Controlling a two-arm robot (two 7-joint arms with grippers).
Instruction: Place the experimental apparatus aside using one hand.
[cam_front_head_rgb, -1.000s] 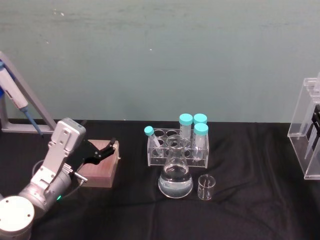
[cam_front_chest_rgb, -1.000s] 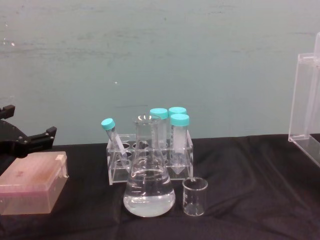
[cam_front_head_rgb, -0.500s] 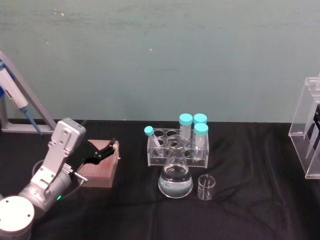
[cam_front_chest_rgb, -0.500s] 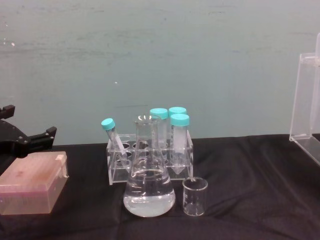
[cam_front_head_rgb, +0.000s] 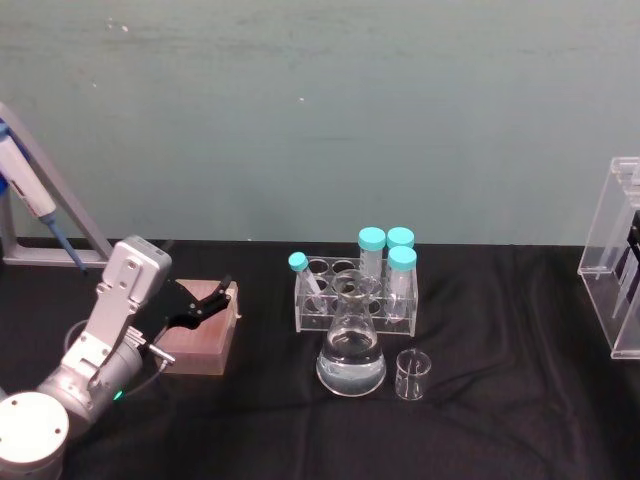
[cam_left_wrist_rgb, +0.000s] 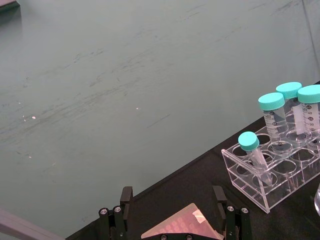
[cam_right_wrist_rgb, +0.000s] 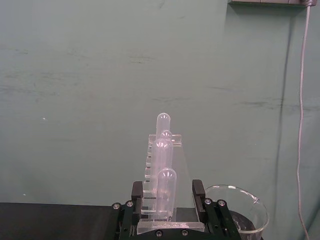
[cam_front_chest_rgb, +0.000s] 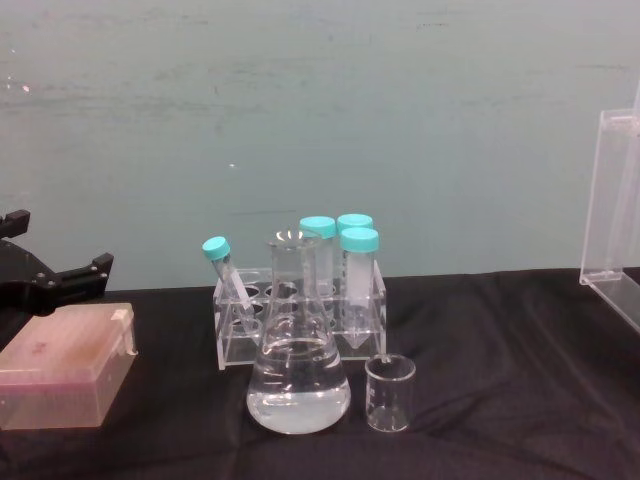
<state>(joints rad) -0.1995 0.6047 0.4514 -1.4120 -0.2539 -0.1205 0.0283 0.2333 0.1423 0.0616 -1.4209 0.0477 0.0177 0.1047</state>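
Observation:
The tall acrylic stand (cam_front_head_rgb: 612, 262) with long pipettes stands at the table's far right edge. In the right wrist view my right gripper (cam_right_wrist_rgb: 168, 192) is shut on the base of the stand (cam_right_wrist_rgb: 161, 165), one finger on each side. A conical flask (cam_front_head_rgb: 351, 348) with clear liquid and a small beaker (cam_front_head_rgb: 412, 375) sit at the table's middle, seen again in the chest view as flask (cam_front_chest_rgb: 297, 365) and beaker (cam_front_chest_rgb: 390, 393). My left gripper (cam_front_head_rgb: 205, 304) hangs open over a pink box (cam_front_head_rgb: 203, 330) at the left; the wrist view shows its gripper (cam_left_wrist_rgb: 172, 195) above the box (cam_left_wrist_rgb: 180, 229).
A clear rack (cam_front_head_rgb: 355, 295) of teal-capped tubes stands just behind the flask. A blue pipettor on a grey stand (cam_front_head_rgb: 40, 215) leans at the far left. A larger glass beaker (cam_right_wrist_rgb: 235, 207) sits right beside the acrylic stand. Black cloth covers the table.
The acrylic stand has slid slightly toward the right edge in the head and chest views. The left arm, flask, beaker and rack have not moved.

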